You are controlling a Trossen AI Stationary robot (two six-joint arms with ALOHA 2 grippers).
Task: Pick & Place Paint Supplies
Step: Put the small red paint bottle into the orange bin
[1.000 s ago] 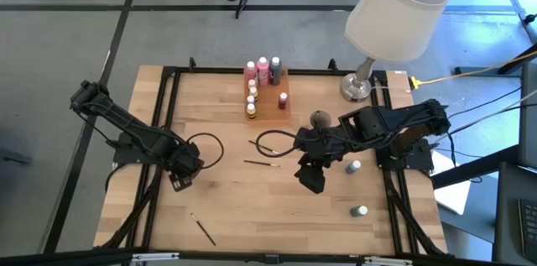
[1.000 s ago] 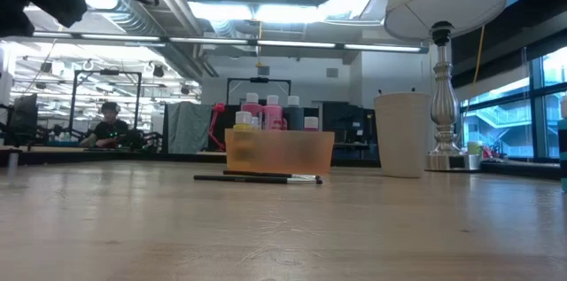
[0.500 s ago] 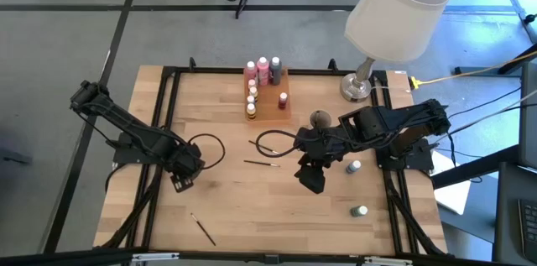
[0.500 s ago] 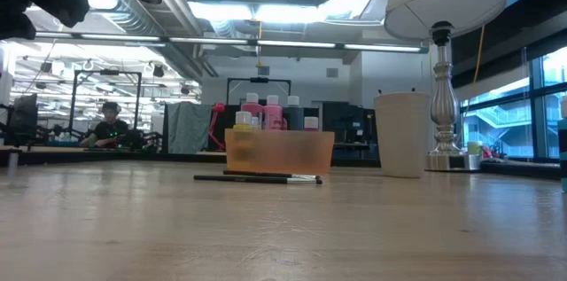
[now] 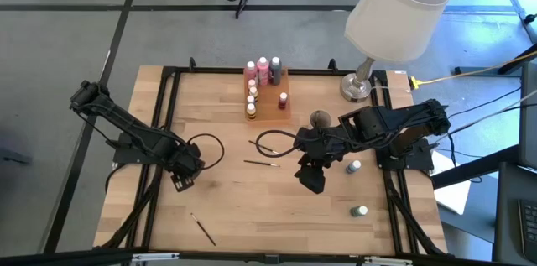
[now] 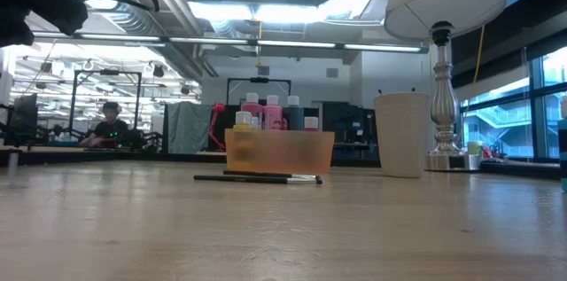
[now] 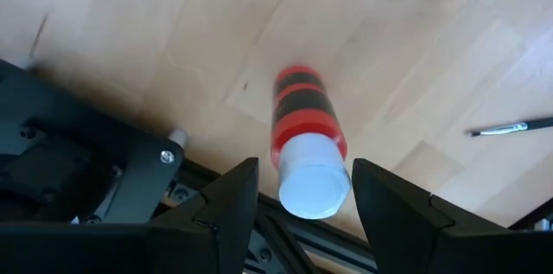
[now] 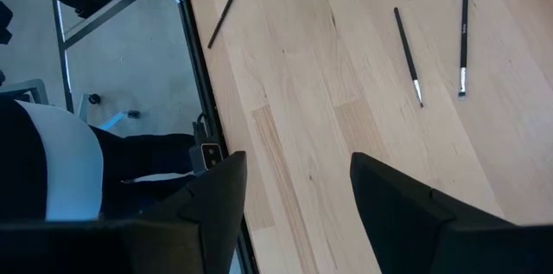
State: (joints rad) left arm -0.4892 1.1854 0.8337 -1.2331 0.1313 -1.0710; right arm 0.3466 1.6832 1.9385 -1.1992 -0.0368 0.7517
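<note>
A red paint bottle [image 7: 304, 114] with dark bands and a white cap stands upright on the wood near the table's left rail. My left gripper [image 7: 304, 170] points down over it and is open, with a finger on either side of the cap. A gap shows on one side. My right gripper [image 5: 310, 180] hangs open high above the table's middle right, with nothing between its fingers [image 8: 298, 213]. Several paint bottles stand in and behind the orange tray [image 5: 270, 98] at the far middle. Thin paintbrushes lie at mid-table [image 5: 262, 163] and near the front left [image 5: 201, 228]. My left gripper stands around the red bottle's white cap [image 7: 313, 187] from above, fingers pointing down. One finger [image 7: 367, 192] is right beside the cap. I cannot tell whether it touches. The bottle rests on its base on the table.
Two loose small bottles [image 5: 354, 166] [image 5: 359, 211] stand at the right. A grey cup [image 5: 319, 119] and a lamp [image 5: 362, 86] with a big white shade are at the far right. A dark cable loop [image 5: 270, 142] hangs from each of my arms above the table. Black frame rails edge the table.
</note>
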